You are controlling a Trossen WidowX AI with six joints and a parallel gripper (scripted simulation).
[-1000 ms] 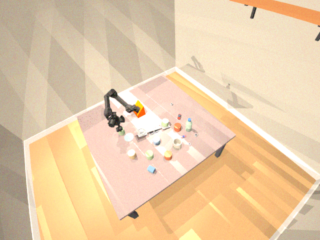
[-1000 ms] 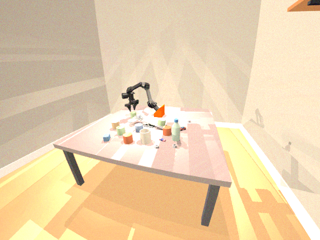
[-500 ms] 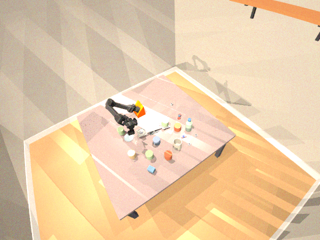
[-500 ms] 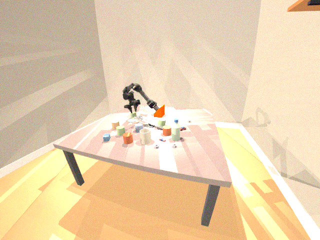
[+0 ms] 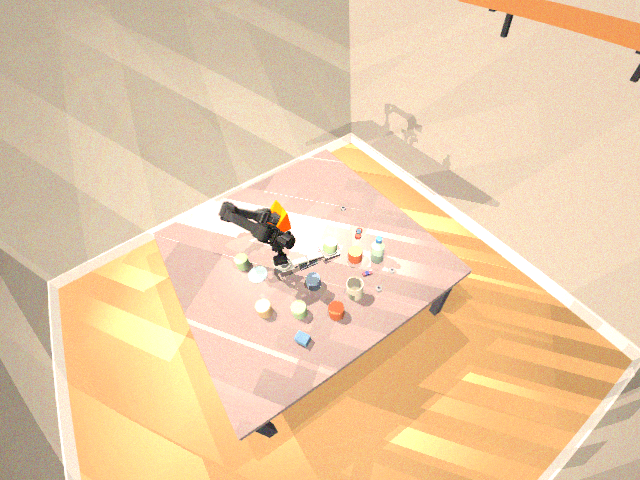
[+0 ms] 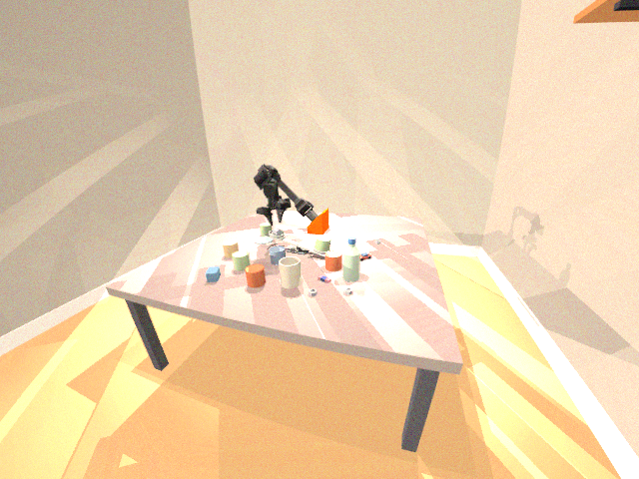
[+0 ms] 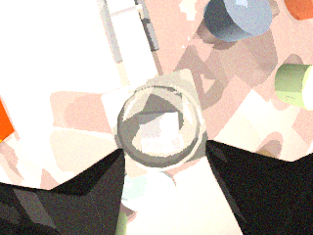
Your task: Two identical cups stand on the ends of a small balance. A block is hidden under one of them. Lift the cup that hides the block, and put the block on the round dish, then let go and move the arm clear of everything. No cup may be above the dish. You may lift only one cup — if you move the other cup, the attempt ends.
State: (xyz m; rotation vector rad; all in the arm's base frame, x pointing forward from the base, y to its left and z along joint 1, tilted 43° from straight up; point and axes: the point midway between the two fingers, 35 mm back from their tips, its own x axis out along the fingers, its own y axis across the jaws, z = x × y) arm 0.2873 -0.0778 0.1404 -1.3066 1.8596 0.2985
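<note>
white block [image 7: 159, 131] in round pan [image 7: 121, 139] | black claw [image 5: 280, 267] [image 6: 272, 222] [image 7: 166, 152] above, parted

The gripper's fingers run off the wrist view's lower edge; an orange cup [image 7: 302, 7] is cut off at its upper right corner, and the far cup's underside stays hidden.
</note>
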